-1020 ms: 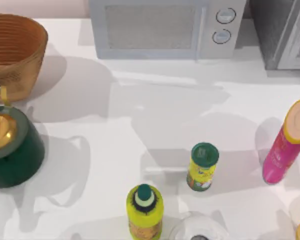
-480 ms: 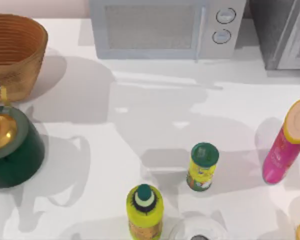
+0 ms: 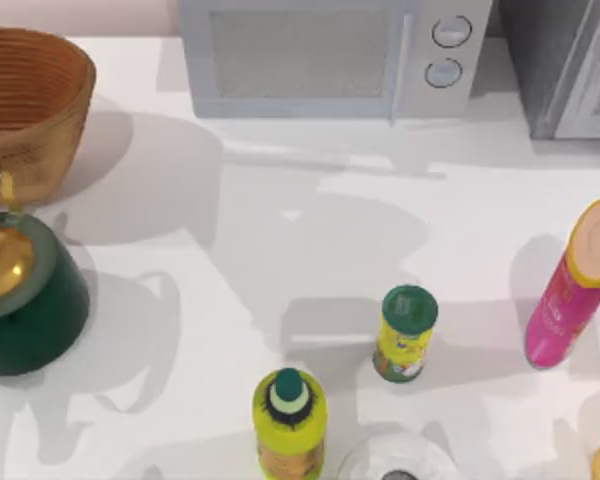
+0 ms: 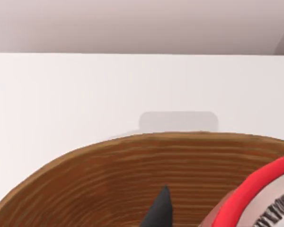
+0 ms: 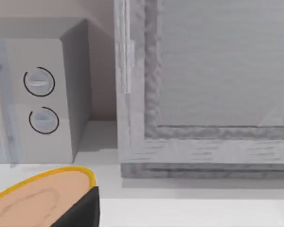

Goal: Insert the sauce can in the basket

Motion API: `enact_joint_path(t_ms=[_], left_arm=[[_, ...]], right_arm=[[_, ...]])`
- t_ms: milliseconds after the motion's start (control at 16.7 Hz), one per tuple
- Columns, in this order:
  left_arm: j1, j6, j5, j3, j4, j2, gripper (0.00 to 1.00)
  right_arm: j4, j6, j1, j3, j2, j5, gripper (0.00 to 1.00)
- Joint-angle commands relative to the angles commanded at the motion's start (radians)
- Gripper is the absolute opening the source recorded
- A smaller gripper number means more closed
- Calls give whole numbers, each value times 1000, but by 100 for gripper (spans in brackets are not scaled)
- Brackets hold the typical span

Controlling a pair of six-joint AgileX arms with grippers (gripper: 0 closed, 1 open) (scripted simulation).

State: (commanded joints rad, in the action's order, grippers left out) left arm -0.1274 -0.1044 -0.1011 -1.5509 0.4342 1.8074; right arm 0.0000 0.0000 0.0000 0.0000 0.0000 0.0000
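At the upper left of the top view sits one basket (image 3: 25, 100), and below it one dark green pot (image 3: 25, 300). Lower in the frame stand one yellow bottle (image 3: 290, 425), one green-lidded canister (image 3: 405, 335) and one pink tube (image 3: 575, 285).

In the left wrist view, the sauce can (image 4: 255, 198) fills the lower right corner over the basket (image 4: 109, 179), seemingly tilted. One dark fingertip (image 4: 160, 210) of the left gripper shows beside it; I cannot tell its grip.
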Motion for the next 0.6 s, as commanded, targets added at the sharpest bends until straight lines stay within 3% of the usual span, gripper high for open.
enact_joint_path(t_ms=[240,600], left_arm=[[0,0,0,1,-1,1,0],[0,0,0,1,-1,1,45]], right_arm=[[0,0,0,0,0,0,100],[0,0,0,0,0,0,100]])
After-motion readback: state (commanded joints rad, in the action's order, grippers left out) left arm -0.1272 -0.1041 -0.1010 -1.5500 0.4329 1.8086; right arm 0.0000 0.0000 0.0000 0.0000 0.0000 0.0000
